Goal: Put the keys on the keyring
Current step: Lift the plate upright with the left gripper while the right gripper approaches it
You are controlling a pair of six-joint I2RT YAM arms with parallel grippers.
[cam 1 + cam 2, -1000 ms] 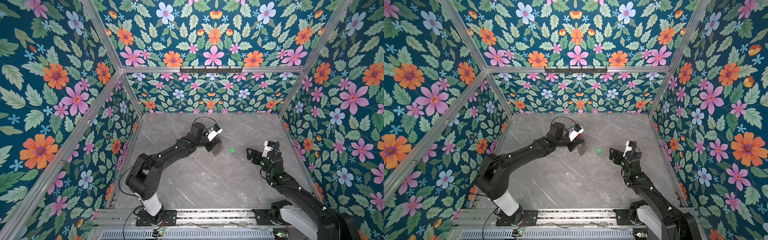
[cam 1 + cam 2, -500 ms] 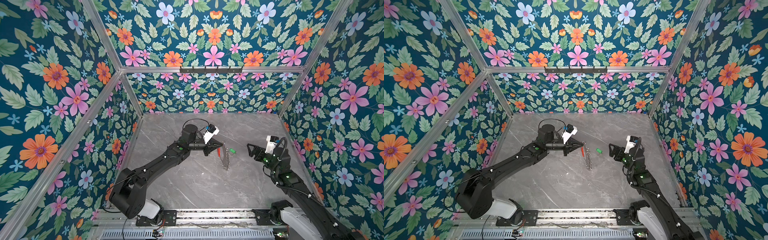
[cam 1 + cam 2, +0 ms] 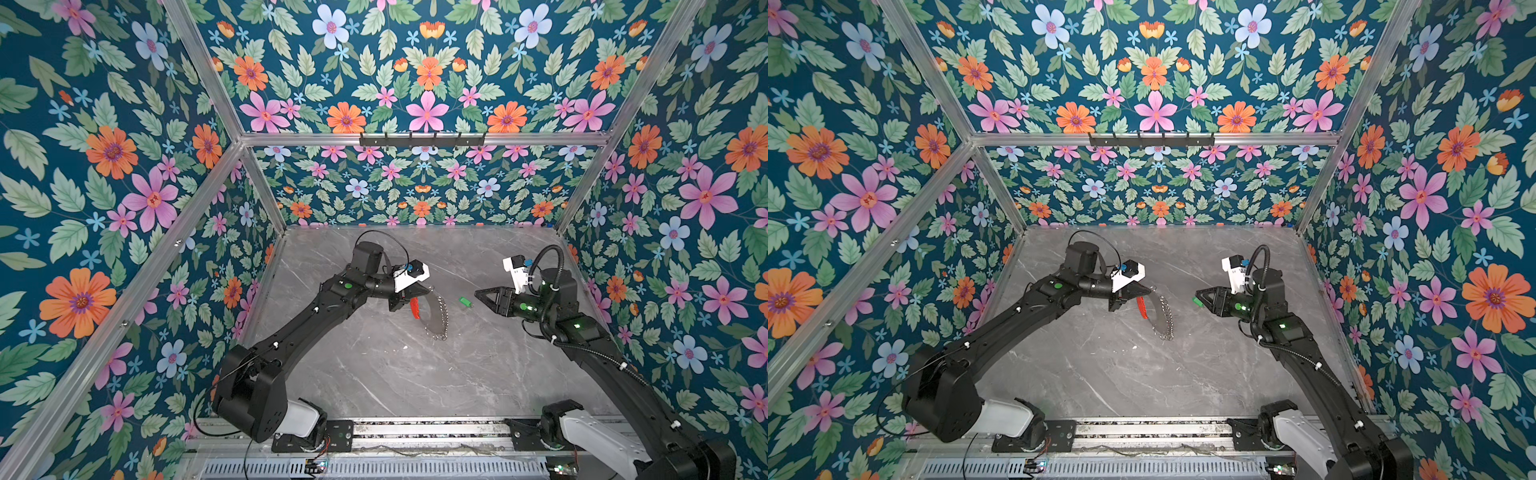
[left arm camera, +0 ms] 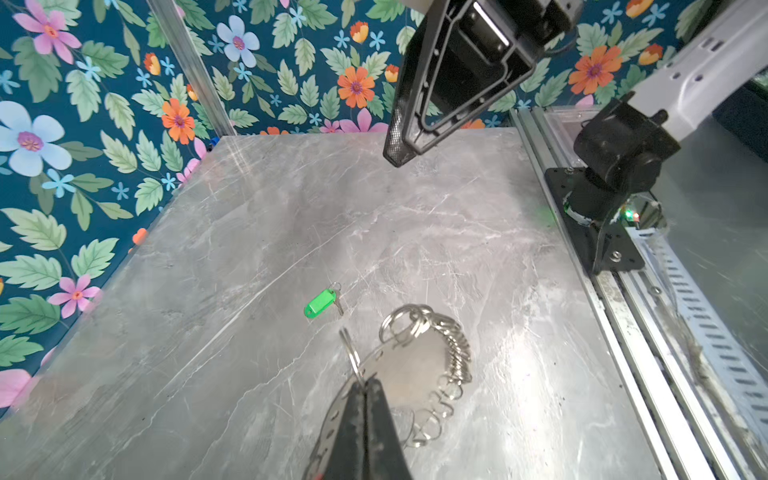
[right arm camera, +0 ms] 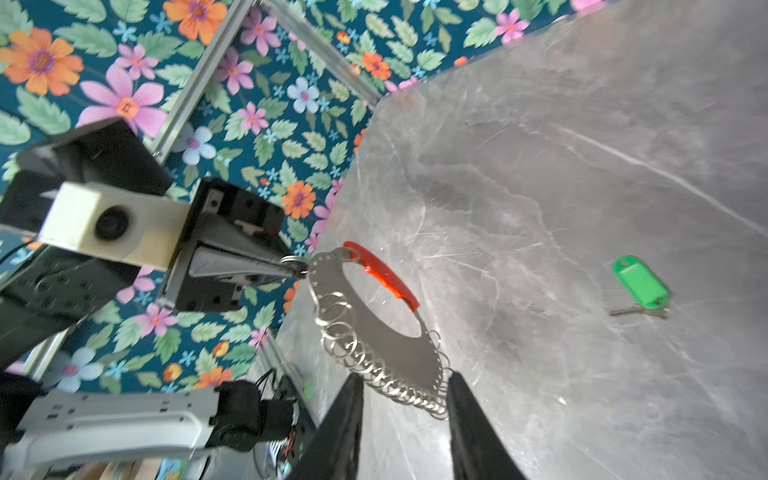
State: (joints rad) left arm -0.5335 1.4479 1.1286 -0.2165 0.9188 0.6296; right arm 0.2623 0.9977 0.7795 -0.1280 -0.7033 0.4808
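Left wrist: keys (image 4: 320,302) seemingly unlettered.

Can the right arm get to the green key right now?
Probably yes: the green key lies alone on the table just ahead of the right claw, empty and partly open. The keyring, in the left claw, hangs aside.

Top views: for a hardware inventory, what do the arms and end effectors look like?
Left arm and right arm: jointed matte black links, green lights, pale grey base housings, white wrist camera blocks. Ribbed black cable conduit runs along the right one. Left end effector and right end effector: black tapered wedges.
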